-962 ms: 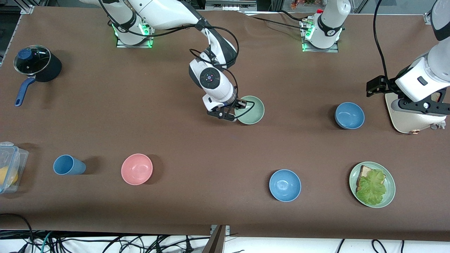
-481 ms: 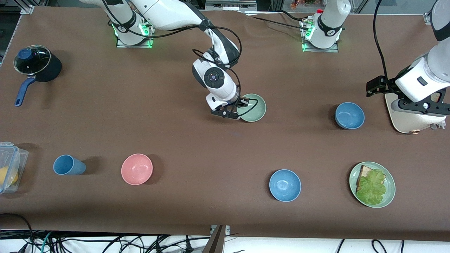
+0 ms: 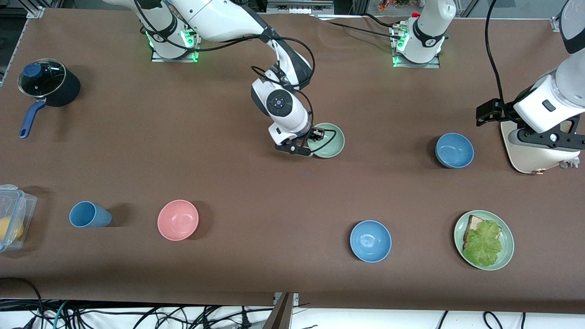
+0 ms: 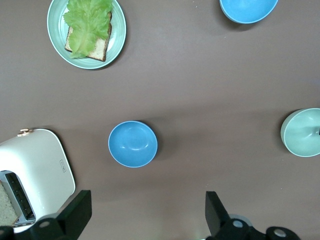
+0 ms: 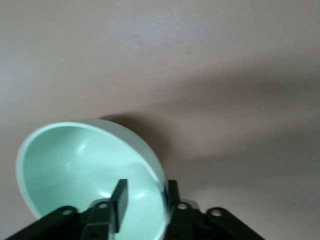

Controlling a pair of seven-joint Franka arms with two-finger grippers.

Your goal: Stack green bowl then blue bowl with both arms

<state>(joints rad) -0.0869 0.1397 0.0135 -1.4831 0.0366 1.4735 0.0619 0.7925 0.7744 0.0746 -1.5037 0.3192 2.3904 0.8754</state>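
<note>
Brown table carries everything. Right gripper straddles the rim of the green bowl mid-table, one finger inside, one outside, not visibly pinching it. Left gripper waits spread wide over the toaster, beside one blue bowl; the other bowl sits nearer the camera.

My front camera sits high across the table, facing both bases and taking in the whole top. My left wrist camera looks straight down from well above, sharing the toaster, plate, both blue bowls and the green bowl with the front view. My right wrist camera is very close, with that green bowl at lower left.
</note>
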